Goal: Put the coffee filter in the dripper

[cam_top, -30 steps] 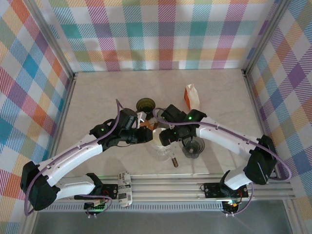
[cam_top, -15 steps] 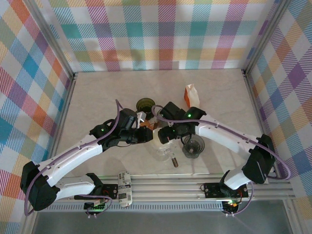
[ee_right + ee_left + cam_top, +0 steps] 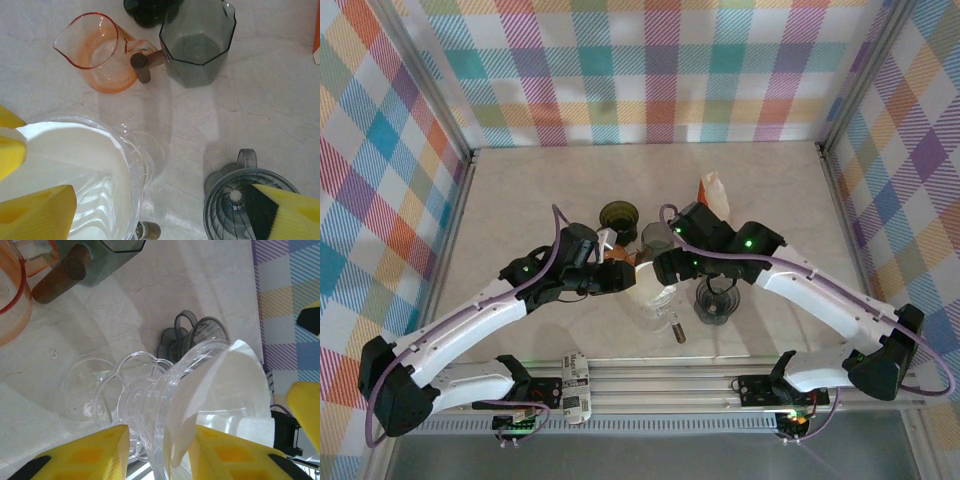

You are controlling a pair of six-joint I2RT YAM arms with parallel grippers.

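Two grippers are seen close around one clear glass dripper (image 3: pixel 142 405) near the middle of the table (image 3: pixel 540 190). The white paper filter (image 3: pixel 225 385) is already seen inside the dripper's cone, laid against the wall, with one edge poking just past the rim. The left gripper (image 3: pixel 161 435) is the nearer one. The dripper's cone wall is set right between its yellow fingers (image 3: pixel 95 450), and the cone opens away from them, to the right in the left wrist view. These jaws are set narrow, one on each side of the glass, but whether the glass is squeezed cannot be told. The left arm is stretched in from the left side. The right gripper (image 3: pixel 162 192) is held above, looking down, with its jaws spread wide and nothing gripped. The clear dripper's mouth is seen by its left finger, and a grey dripper (image 3: pixel 245 205) by its right one. An orange glass jug (image 3: pixel 95 50) and a grey glass server (image 3: pixel 197 40) are placed just beyond. The job looks nearly done. A slow, straight pull back is likely needed so the dripper is not tipped.
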